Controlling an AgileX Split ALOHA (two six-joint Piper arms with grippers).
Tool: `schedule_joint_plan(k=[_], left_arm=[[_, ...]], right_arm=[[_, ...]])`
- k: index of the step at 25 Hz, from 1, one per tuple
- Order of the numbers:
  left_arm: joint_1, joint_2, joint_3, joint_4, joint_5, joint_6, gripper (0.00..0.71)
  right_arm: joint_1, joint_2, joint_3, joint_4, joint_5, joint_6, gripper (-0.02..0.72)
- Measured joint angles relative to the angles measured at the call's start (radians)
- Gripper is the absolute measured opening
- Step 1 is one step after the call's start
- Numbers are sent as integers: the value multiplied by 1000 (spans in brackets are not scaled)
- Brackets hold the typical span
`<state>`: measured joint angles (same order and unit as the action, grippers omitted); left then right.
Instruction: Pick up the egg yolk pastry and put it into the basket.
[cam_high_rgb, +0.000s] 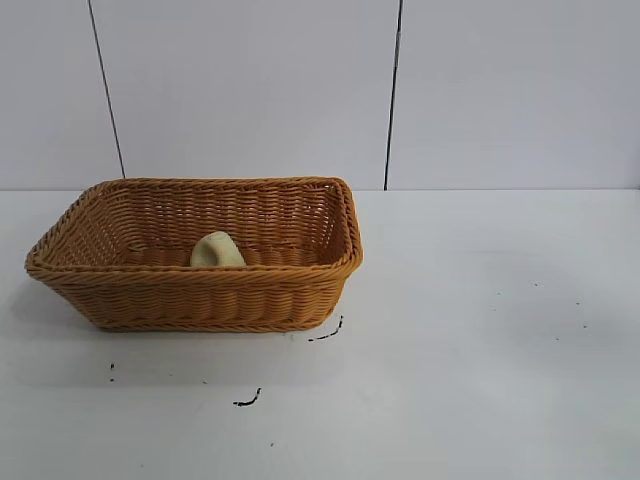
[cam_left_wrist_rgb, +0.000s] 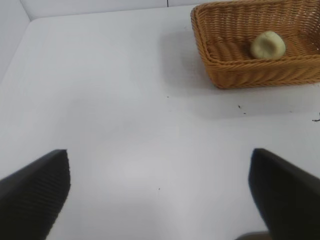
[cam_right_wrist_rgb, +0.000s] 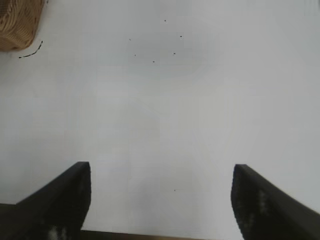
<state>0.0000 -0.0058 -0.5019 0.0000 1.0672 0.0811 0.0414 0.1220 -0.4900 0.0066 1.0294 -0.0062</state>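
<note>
A: From the exterior view, where does the job stand?

B: It looks done. The pastry (cam_high_rgb: 217, 250) lies inside the basket (cam_high_rgb: 200, 290), on its floor near the front wall, roughly midway along. The basket sits on the left half of the counter (cam_high_rgb: 480, 330), toward the back edge. Neither arm shows in this view, so both appear to be clear of the work area.

A: And the left wrist view?

B: The left gripper (cam_left_wrist_rgb: 159, 192) hangs over bare counter with its jaws wide apart and nothing between them. Farther off, the basket (cam_left_wrist_rgb: 235, 70) is cut by the picture's edge, with the pastry (cam_left_wrist_rgb: 268, 45) resting inside it, touching no gripper.

A: The right wrist view?

B: The right gripper (cam_right_wrist_rgb: 160, 200) also has its jaws spread wide and empty, above plain counter. Only a corner of the basket (cam_right_wrist_rgb: 17, 22) shows, well apart from it; the pastry is not visible there.

A: Anything left or unclear?

B: Nothing of the placing seems left; at most the arms have to settle into their parked poses. Hidden points: the pastry's underside, and where each arm stands, since the exterior view shows neither. A few dark marks dot the counter near the basket's front.
</note>
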Motion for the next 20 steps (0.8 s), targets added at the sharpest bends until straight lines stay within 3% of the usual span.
schedule_joint_plan(k=[6, 20], left_arm=[[0, 0, 0, 0, 0, 0, 697], [0, 0, 0, 0, 0, 0, 697]], right_arm=[[0, -122, 0, 2, -1, 0, 559], [0, -126, 0, 5, -1, 0, 559]])
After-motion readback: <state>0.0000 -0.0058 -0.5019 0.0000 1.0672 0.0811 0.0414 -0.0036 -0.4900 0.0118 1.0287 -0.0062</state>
